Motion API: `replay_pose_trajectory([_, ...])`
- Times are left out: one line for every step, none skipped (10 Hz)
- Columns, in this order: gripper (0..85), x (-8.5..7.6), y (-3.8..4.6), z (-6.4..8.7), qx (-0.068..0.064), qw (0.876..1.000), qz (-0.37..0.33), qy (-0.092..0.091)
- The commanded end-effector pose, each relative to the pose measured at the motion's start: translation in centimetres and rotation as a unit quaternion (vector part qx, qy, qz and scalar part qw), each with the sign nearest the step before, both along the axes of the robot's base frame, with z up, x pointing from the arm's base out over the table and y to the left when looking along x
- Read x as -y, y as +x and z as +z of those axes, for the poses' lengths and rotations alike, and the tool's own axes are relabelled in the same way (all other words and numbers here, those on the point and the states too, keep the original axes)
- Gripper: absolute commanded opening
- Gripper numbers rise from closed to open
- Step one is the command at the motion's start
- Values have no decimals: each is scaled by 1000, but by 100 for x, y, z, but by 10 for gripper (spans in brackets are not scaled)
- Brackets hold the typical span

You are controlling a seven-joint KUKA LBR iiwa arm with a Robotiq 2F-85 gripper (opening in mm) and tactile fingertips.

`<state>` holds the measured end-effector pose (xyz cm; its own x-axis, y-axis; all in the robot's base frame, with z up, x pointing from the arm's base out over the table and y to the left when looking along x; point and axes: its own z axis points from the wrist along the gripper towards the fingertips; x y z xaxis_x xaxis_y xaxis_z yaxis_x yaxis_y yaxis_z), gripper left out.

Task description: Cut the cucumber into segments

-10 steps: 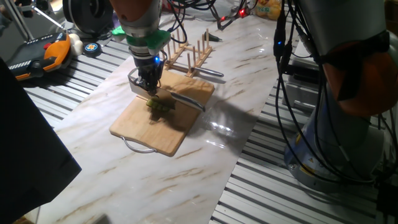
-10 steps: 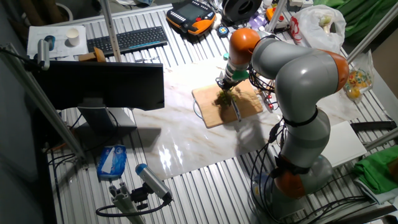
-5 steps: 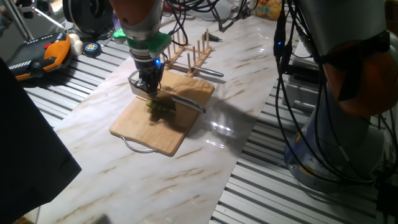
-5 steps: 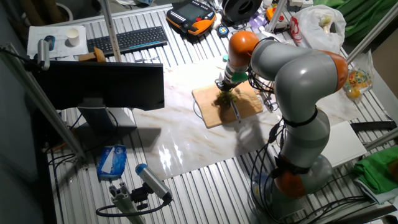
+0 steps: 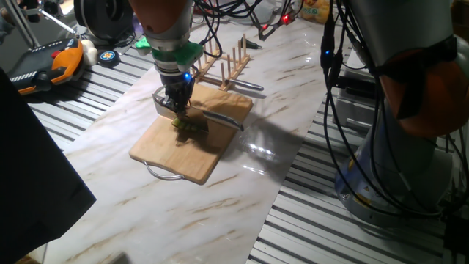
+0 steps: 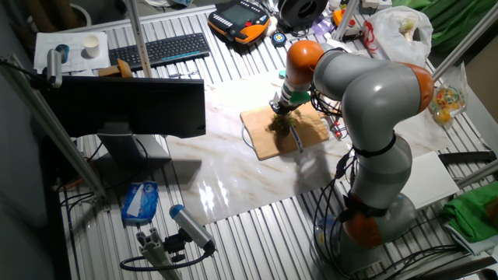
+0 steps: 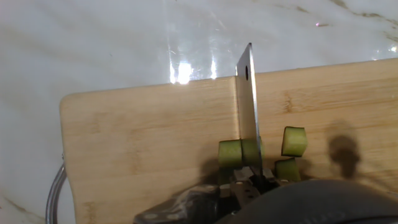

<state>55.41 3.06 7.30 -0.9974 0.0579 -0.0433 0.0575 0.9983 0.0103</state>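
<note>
Bamboo shows pale under the work in one fixed view: the cutting board (image 5: 192, 139) lies directly below the gripper (image 5: 176, 105), whose jaws point straight down and appear clamped on a knife (image 5: 220, 119), its blade running out to one side along the board. The cucumber (image 5: 188, 126) sits as a small green cluster just under the jaws, touching the board, which keeps the edge off the marble table (image 5: 242, 183). A wooden rack (image 5: 227, 62) stands behind the jaws, well apart from them. From the other fixed view, the arm folds over the board (image 6: 268, 144) with the gripper (image 6: 282, 107) low over the green cluster (image 6: 280, 123); the closure cannot be judged here. In the hand view, the blade (image 7: 249, 112) extends straight ahead of the jaws, edge down on the wood (image 7: 143, 143), with segments (image 7: 239, 151) beside it on either flank, one touching the steel. Holding the knife upright like this, I judge, lets a downward press divide the sticks crosswise.
</note>
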Motion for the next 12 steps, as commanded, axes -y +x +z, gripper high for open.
replay_pose_trajectory([7, 0, -1, 8, 0, 1000, 0, 2])
replay_pose_trajectory([7, -4, -6, 33, -1, 1000, -1, 2])
replay_pose_trajectory([7, -5, -9, 50, -2, 1000, -2, 2])
replay_pose_trajectory([7, -5, -13, 62, -3, 1000, -2, 2])
replay_pose_trajectory([7, -7, -14, 66, -3, 1000, -2, 2])
replay_pose_trajectory([7, -9, -17, 77, -4, 1000, -2, 2])
replay_pose_trajectory([7, -3, -14, 74, -4, 1000, -2, 2])
replay_pose_trajectory([7, 7, -10, 68, -4, 1000, -2, 1])
replay_pose_trajectory([7, 23, -1, 56, -4, 1000, -2, 1])
replay_pose_trajectory([7, 43, 6, 40, -4, 1000, -2, 1])
replay_pose_trajectory([7, 72, 22, 30, -4, 1000, -1, 2])
replay_pose_trajectory([7, 135, 49, 19, -4, 1000, 1, 3])
